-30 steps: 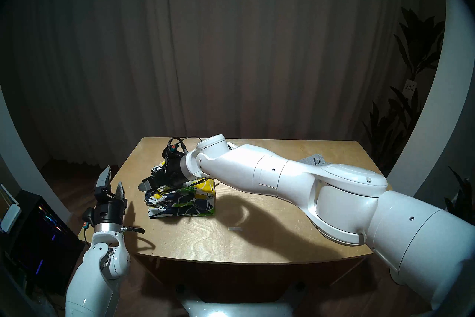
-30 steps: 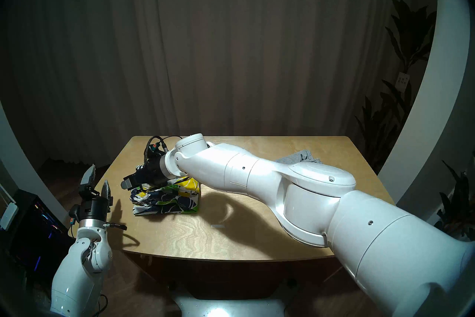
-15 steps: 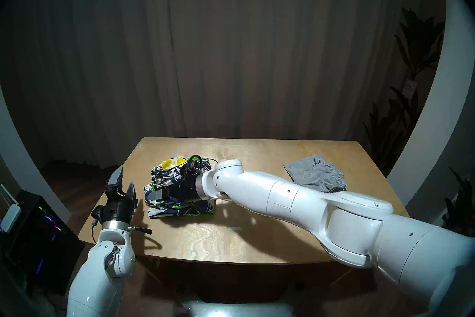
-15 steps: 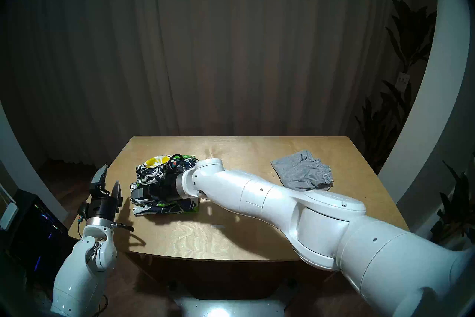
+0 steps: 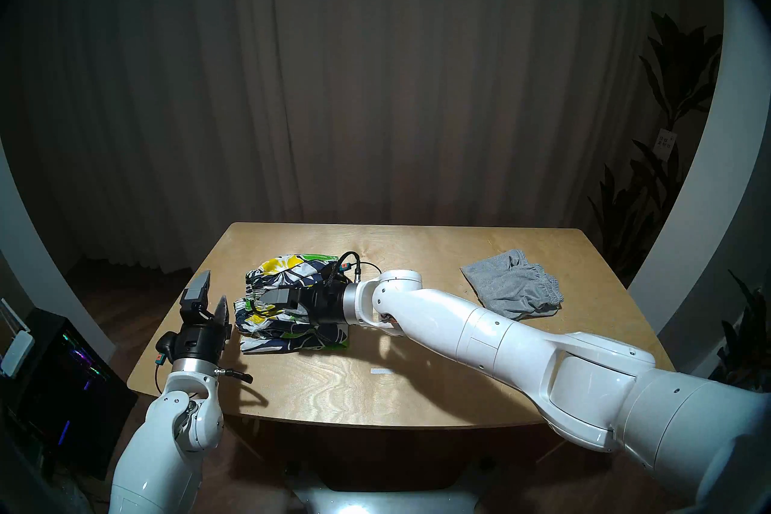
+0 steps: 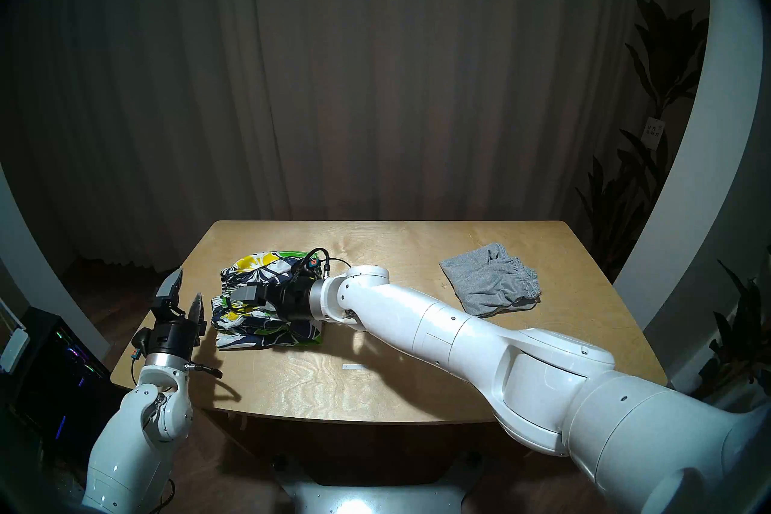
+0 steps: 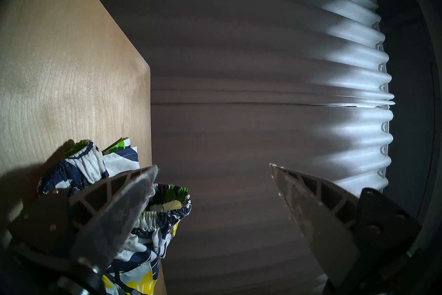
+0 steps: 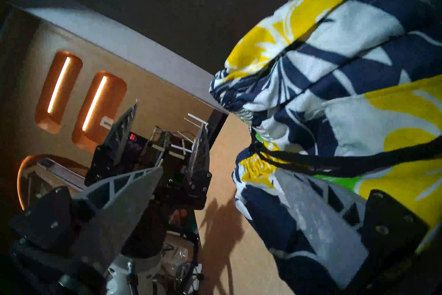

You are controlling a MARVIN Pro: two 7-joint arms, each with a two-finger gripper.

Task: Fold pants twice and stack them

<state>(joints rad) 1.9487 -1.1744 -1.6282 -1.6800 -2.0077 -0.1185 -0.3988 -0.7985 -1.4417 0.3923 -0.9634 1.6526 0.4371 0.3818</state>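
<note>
Head views show the flowered shorts (image 5: pixel 292 317) lying folded in a bundle toward the left edge of the table (image 5: pixel 417 392), with the grey shorts (image 5: pixel 511 286) folded well apart near the far right corner. The right gripper (image 5: pixel 267 298) lies level over the bundle, jaws spread, one finger against the cloth. The left gripper (image 5: pixel 210 298) hovers at the table's left edge just beside the bundle, jaws spread and holding nothing.
</note>
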